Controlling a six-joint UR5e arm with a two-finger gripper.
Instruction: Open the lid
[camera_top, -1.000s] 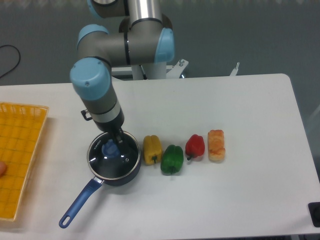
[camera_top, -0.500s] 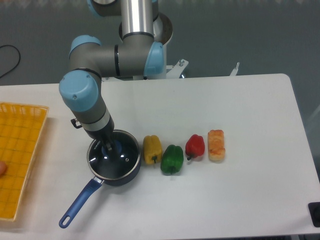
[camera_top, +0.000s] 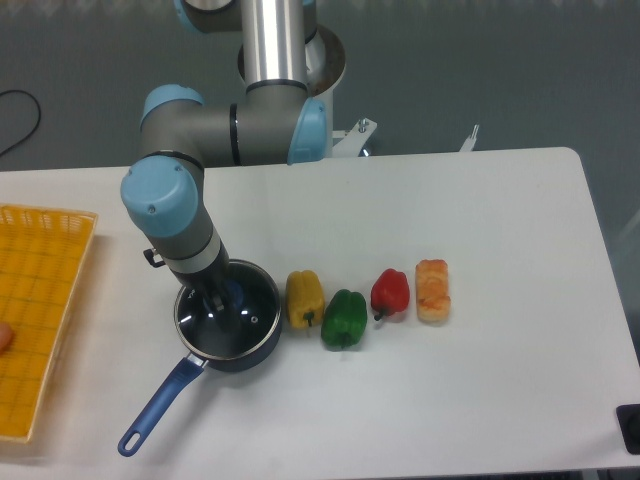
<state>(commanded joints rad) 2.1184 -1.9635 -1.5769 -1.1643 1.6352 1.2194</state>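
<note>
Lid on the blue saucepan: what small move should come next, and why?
Probably close the fingers on the knob, then lift straight up. The lid sits flat on the saucepan, and the gripper is down at its centre, hiding most of the knob. The jaws have not shut yet, so grip should be confirmed before lifting.

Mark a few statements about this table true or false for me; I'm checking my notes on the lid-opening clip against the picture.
1. The lid sits on the saucepan. True.
2. The hand is over the yellow basket. False: it is down at the lid's centre, and the basket lies apart at the table's left edge.
3. The yellow pepper is the vegetable nearest the saucepan. True.
4. The red pepper lies between the yellow and green ones. False: the green pepper is in the middle, with the red pepper to its right.
5. The saucepan's handle points toward the peppers. False: the handle points to the picture's lower left.
</note>
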